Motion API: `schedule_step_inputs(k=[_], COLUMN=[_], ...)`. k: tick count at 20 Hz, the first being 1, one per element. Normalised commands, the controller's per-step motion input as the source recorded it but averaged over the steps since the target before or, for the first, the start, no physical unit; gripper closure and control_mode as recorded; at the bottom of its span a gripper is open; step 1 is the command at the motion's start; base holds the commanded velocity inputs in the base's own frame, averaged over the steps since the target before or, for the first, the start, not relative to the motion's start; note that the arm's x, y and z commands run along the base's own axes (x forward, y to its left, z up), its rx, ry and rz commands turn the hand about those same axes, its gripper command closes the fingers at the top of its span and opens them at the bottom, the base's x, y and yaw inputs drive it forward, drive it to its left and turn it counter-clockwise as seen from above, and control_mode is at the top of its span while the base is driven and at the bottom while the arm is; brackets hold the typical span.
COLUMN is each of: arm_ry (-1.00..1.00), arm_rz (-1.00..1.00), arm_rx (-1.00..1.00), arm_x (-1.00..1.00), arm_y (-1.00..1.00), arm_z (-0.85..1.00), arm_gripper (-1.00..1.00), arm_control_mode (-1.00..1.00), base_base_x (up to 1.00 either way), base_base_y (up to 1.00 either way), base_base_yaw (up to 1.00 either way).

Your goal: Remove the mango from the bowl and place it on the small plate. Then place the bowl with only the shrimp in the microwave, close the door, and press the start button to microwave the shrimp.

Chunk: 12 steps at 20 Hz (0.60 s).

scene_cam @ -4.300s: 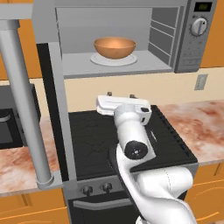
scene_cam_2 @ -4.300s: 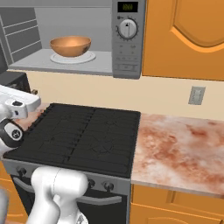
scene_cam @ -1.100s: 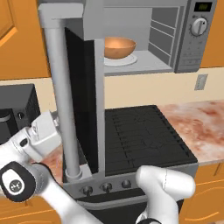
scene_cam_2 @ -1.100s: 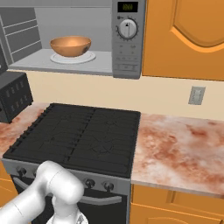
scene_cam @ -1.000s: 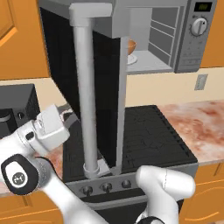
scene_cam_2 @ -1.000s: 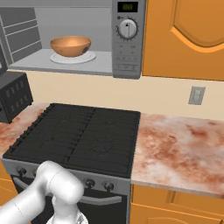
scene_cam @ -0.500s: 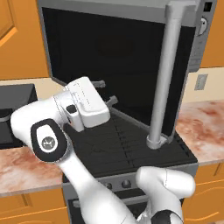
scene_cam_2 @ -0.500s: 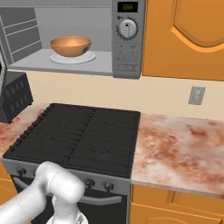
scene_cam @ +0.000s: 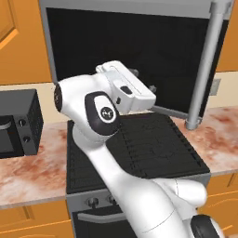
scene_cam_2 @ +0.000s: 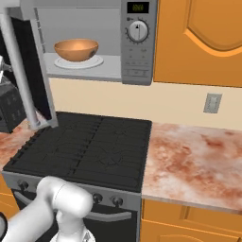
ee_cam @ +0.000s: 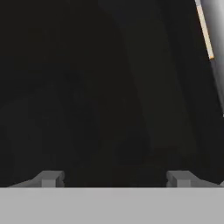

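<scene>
Two spread pincer point(ee_cam: 116, 178) tips face the door's point(scene_cam: 139, 56) smooth dark window beside its cylindrical silver handle point(scene_cam: 204, 69).

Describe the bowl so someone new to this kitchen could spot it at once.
Start at the silver microwave mounted above the black stove. Behind its half-closed door, the bowl sits on a white round disc. It is orange-tan and wood-like, the only warm-coloured thing in that grey cavity.
</scene>
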Motion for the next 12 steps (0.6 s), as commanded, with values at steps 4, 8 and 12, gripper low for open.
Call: schedule_step_inputs(k=[4, 8, 12], arm_ry=[0.00, -0.07, -0.10], arm_rz=[0.56, 0.61, 0.61], arm_rx=[0.23, 0.22, 0.23], arm_x=[1.00, 0.99, 0.98], arm_y=[-0.43, -0.33, -0.29], arm_z=[0.00, 0.00, 0.00], arm_gripper=[-1.00, -1.00, -1.00], arm_control_mode=[-1.00, -1.00, -1.00], base_base_x=[0.00, 0.00, 0.00], base_base_y=[0.00, 0.00, 0.00], base_base_yaw=[0.00, 0.00, 0.00])
